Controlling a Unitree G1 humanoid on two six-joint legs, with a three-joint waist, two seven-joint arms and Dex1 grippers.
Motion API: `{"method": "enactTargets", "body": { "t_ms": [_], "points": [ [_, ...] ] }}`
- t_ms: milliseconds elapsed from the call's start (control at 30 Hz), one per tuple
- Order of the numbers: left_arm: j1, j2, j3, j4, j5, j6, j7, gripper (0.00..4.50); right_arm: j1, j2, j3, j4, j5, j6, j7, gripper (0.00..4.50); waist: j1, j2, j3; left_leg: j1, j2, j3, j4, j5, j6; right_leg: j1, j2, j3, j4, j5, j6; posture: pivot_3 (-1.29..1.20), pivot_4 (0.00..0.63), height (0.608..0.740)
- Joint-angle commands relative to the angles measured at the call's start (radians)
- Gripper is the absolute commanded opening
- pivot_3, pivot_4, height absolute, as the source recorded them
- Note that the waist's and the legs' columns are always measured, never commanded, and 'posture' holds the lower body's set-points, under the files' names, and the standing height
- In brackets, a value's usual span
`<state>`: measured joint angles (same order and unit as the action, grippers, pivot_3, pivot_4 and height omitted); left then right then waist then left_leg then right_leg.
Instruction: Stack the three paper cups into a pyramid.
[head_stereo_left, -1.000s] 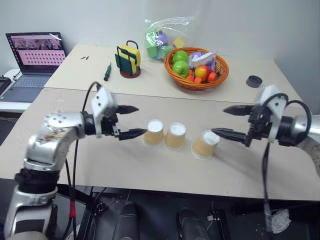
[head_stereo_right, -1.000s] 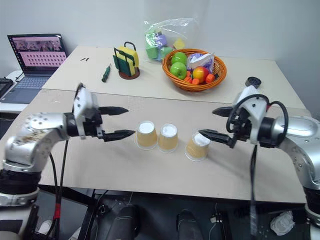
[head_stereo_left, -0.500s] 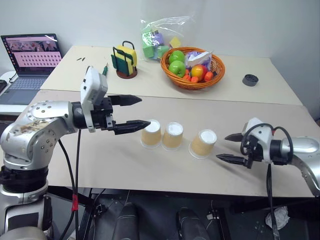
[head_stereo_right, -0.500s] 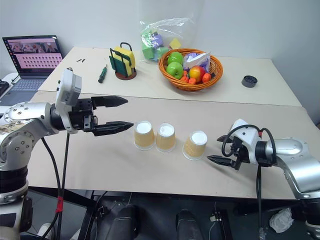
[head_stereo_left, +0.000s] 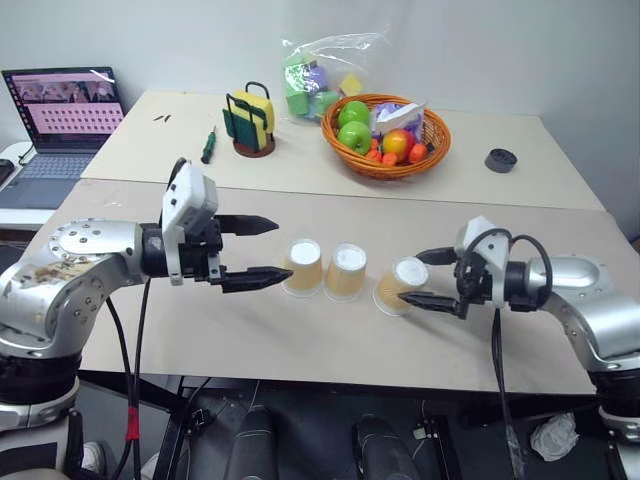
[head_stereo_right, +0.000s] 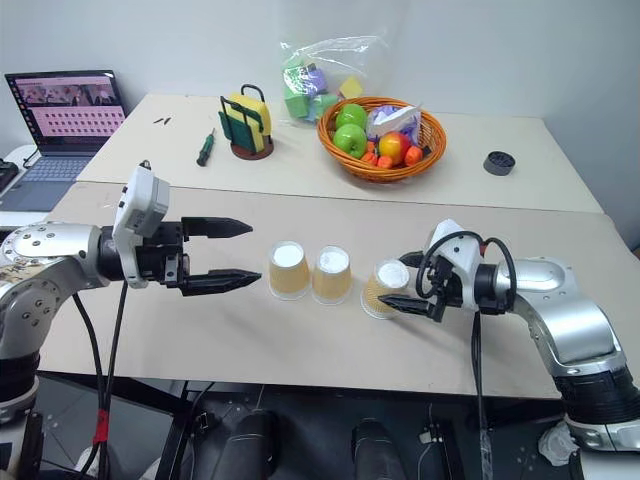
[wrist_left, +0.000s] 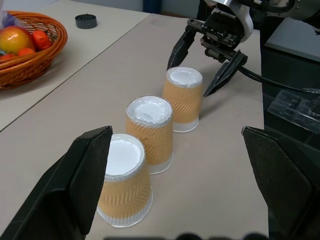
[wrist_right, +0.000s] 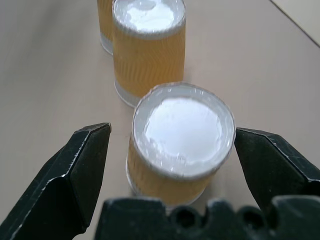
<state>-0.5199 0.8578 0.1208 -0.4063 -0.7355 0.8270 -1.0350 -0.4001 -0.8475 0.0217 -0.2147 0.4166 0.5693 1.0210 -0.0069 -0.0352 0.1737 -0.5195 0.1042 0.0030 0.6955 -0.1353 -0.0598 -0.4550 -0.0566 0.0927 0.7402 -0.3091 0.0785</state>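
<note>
Since all three paper cups stand upside down in a row in front of the fruit basket, you have no pyramid yet. Your right gripper brackets the rightmost cup, spread wide; your left gripper hangs spread beside the leftmost.

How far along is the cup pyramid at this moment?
Done: two cups, the left cup and middle cup, stand upside down side by side as a base. In hand: the right gripper, open, straddles the third cup, not gripping yet. Left: lifting it on top. The left gripper waits open beside the row.
</note>
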Motion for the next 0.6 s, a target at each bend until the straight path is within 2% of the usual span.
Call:
{"method": "enactTargets", "body": {
  "t_ms": [33, 300, 400, 500, 600],
  "points": [
    [-0.002, 0.013, 0.006, -0.034, -0.002, -0.023, 0.004, 4.41, -0.02, 0.007, -0.015, 0.003, 0.0, -0.005, -0.005, 4.5, 0.0, 0.0, 0.0, 0.0, 0.0, 0.0, 0.0, 0.0, 0.0, 0.0, 0.0, 0.0, 0.0, 0.0, 0.0, 0.0, 0.15, 0.661],
    [-0.001, 0.015, 0.001, -0.039, 0.004, -0.027, 0.011, 4.41, -0.041, 0.037, -0.011, 0.028, -0.018, -0.009, -0.024, 4.5, -0.002, 0.0, 0.0, 0.0, 0.0, 0.0, 0.0, 0.0, 0.0, 0.0, 0.0, 0.0, 0.0, 0.0, 0.0, 0.0, 0.15, 0.661],
    [0.001, 0.015, 0.0, -0.041, 0.004, -0.028, 0.013, 4.5, -0.043, 0.041, -0.011, 0.026, -0.015, -0.008, -0.027, 3.73, -0.003, 0.0, 0.0, 0.0, 0.0, 0.0, 0.0, 0.0, 0.0, 0.0, 0.0, 0.0, 0.0, 0.0, 0.0, 0.0, 0.15, 0.661],
    [0.001, 0.015, -0.003, -0.042, 0.003, -0.028, 0.015, 4.5, -0.046, 0.04, -0.017, 0.019, -0.009, -0.004, -0.025, 2.7, -0.003, 0.0, 0.0, 0.0, 0.0, 0.0, 0.0, 0.0, 0.0, 0.0, 0.0, 0.0, 0.0, 0.0, 0.0, 0.0, 0.15, 0.661],
    [0.001, 0.014, -0.007, -0.042, 0.004, -0.029, 0.017, 4.5, -0.046, 0.034, -0.023, 0.02, -0.008, -0.004, -0.022, 2.6, -0.003, 0.0, 0.0, 0.0, 0.0, 0.0, 0.0, 0.0, 0.0, 0.0, 0.0, 0.0, 0.0, 0.0, 0.0, 0.0, 0.15, 0.661]
  ]
}}
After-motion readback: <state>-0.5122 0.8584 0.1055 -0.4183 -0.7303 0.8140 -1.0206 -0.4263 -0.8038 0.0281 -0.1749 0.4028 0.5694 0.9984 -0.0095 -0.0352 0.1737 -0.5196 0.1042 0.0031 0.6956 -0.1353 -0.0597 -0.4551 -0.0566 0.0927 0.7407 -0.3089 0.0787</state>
